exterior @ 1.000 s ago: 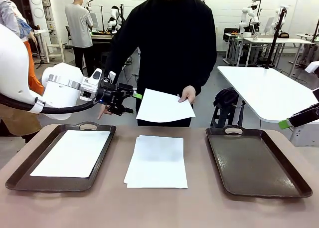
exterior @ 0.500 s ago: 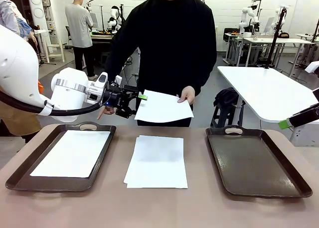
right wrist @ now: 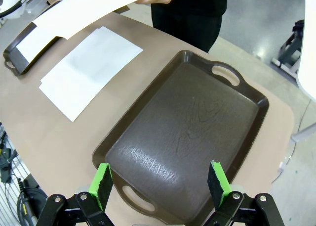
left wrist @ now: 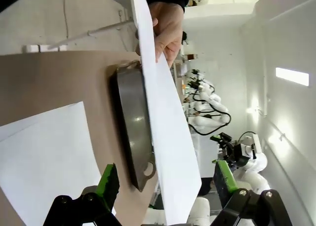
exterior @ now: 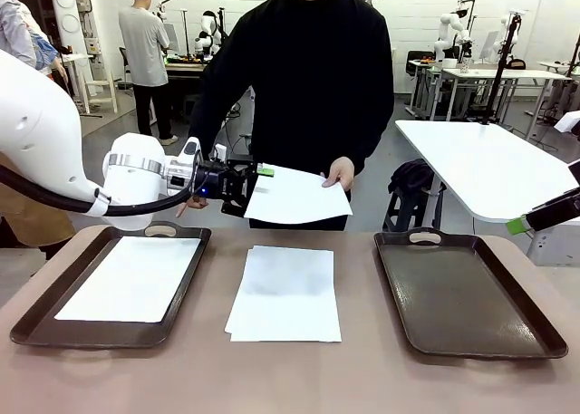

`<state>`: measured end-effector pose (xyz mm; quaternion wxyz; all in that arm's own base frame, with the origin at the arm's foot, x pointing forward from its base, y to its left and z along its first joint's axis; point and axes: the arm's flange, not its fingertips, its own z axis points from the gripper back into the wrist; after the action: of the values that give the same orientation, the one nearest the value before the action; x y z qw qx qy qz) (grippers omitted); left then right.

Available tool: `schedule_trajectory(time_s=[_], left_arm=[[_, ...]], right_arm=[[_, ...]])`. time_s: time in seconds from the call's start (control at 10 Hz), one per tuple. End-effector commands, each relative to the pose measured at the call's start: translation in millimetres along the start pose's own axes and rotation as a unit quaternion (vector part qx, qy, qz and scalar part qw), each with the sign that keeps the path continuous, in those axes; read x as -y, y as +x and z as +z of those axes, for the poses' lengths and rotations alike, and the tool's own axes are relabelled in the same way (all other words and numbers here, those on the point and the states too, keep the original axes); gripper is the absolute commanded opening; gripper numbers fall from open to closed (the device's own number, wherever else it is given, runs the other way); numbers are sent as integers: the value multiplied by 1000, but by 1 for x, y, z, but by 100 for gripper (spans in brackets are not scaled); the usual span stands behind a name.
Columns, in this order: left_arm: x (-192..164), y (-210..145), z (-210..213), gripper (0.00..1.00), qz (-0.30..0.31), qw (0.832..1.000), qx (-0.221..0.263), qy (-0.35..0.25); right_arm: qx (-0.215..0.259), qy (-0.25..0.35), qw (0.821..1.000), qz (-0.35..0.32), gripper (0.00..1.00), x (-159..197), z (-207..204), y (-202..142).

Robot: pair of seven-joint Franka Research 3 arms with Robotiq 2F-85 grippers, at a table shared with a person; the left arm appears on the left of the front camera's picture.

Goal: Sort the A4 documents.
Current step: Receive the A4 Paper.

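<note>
A person across the table holds out one white A4 sheet in a hand. My left gripper is open at the sheet's left edge. In the left wrist view that sheet runs edge-on between the green fingertips, touching neither, with the gripper wide apart. A small stack of A4 documents lies at the table's middle. Another sheet lies in the left brown tray. My right gripper hangs open above the bare right tray.
The right tray sits on the table's right side, and the right gripper shows at the picture's right edge. White tables, other robots and a standing person are in the room behind.
My left gripper has moved right toward the held sheet, so its fingers now straddle the sheet's left edge. The right arm, the trays and the stack are unchanged.
</note>
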<state>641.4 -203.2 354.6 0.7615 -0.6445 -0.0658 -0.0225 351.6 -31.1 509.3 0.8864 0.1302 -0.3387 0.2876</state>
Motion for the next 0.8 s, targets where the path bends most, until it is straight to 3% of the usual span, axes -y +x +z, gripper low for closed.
schedule_trajectory(time_s=[0.0,0.2,0.6,0.7], left_arm=[[-4,6,-5,100,23,999,2,-44],[2,-7,-25,100,13,998,-9,-56],[4,-10,-24,100,-9,999,-19,-34],[4,-11,-24,80,-21,999,-26,-21]], right_arm=[[3,9,1000,-3,100,1,-2,-1],[3,9,1000,-3,100,1,-2,-1],[3,9,1000,-3,100,1,-2,-1],[3,9,1000,-3,100,1,-2,-1]])
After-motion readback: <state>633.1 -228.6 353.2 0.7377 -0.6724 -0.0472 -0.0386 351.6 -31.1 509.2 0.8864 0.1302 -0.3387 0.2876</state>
